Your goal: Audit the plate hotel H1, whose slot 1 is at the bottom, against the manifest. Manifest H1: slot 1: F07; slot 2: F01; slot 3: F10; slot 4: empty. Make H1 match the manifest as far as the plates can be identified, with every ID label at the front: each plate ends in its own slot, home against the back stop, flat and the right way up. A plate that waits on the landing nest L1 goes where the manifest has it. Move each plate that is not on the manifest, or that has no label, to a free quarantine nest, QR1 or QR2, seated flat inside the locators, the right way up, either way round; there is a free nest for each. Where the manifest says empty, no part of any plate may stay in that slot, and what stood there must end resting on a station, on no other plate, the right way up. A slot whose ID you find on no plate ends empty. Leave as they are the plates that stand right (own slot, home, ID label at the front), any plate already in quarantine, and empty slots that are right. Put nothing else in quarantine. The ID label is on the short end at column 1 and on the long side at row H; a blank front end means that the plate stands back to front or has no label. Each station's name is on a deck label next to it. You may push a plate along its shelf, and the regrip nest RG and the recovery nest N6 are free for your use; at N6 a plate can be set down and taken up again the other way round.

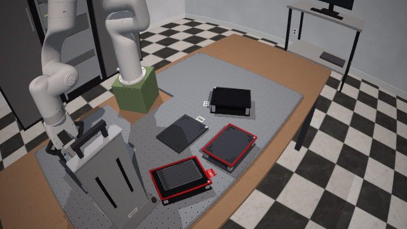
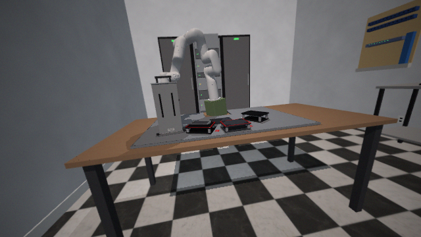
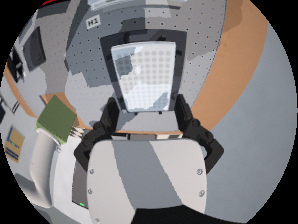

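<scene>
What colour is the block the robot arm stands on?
Green: the pedestal block shows best in the top view.

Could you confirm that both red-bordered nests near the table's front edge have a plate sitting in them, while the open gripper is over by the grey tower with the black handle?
Not quite: only one red-bordered nest carries a gridded well plate. The other red-bordered nest shows just its dark surface, as the top view shows. The open gripper is indeed by the grey tower with the black handle.

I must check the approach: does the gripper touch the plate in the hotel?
Cannot tell. In the wrist view the open gripper flanks the plate closely; no gap or contact shows plainly.
</scene>
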`<state>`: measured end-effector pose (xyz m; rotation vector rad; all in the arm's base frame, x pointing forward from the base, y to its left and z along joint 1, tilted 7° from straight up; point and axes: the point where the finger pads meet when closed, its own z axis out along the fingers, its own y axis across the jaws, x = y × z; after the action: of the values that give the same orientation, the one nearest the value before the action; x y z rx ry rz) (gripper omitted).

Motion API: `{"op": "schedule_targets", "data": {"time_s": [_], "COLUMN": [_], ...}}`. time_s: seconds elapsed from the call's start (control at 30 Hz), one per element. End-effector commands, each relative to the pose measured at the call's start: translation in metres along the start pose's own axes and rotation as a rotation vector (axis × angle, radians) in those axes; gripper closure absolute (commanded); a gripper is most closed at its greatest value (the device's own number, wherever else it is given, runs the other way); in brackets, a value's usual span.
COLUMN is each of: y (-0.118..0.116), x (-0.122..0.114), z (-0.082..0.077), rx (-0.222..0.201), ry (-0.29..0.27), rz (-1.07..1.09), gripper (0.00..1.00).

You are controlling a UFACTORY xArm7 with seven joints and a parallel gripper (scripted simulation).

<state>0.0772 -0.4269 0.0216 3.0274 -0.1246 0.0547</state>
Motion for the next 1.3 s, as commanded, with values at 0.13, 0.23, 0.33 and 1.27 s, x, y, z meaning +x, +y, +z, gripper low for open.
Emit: {"op": "schedule_targets", "data": {"time_s": [0.13,0.23,0.33,1.27], "y": [0.002,0.002,0.002,0.002], "x": [0.000,0.000,0.000,0.000], "z": [0.008,0.011,0.011,0.023], "rx": [-0.004,-0.004,-0.004,-0.004], "ry": [0.002,0.002,0.002,0.002], "rz": [0.000,0.000,0.000,0.000], "gripper": [0.00,0.00,0.00,0.00]}}
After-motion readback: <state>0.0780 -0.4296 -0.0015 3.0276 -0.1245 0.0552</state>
